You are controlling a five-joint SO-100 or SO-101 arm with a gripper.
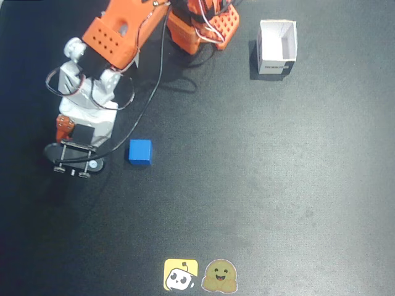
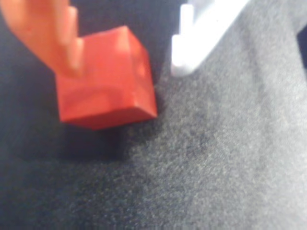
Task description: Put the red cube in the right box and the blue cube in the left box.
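In the wrist view the small, solid bright-red cube [image 2: 108, 79] fills the upper left, resting on the dark felt-like table [image 2: 216, 158] and sitting below the two fingers of the hand [image 2: 125, 64]: the orange finger [image 2: 45, 33] hangs over its upper left part, while the white finger [image 2: 192, 48] stands just to its right with a narrow gap showing. The hand is therefore spread above the red cube rather than clenched on it, and the cube appears a little tilted, though the blur makes that uncertain. In the fixed view the orange-and-white arm [image 1: 99, 74] reaches down at the left side of the table, and the red cube itself is hidden under the arm's white wrist there. Just to the right of the wrist sits the small, solid bright-blue cube [image 1: 140, 152], untouched on the table and apart from the hand. Farther off, at the upper right of that view, stands an open white cardboard box [image 1: 277, 46], empty as far as can be seen; only this one box is in full view. At the bottom edge lie two small stickers [image 1: 200, 275], one yellow, one brownish. The step in hand looks like the grasp of the red cube. The next move calls for bringing the fingers together squarely on the cube's opposite faces, so that the cube does not twist out, before lifting and carrying it across to the white box.
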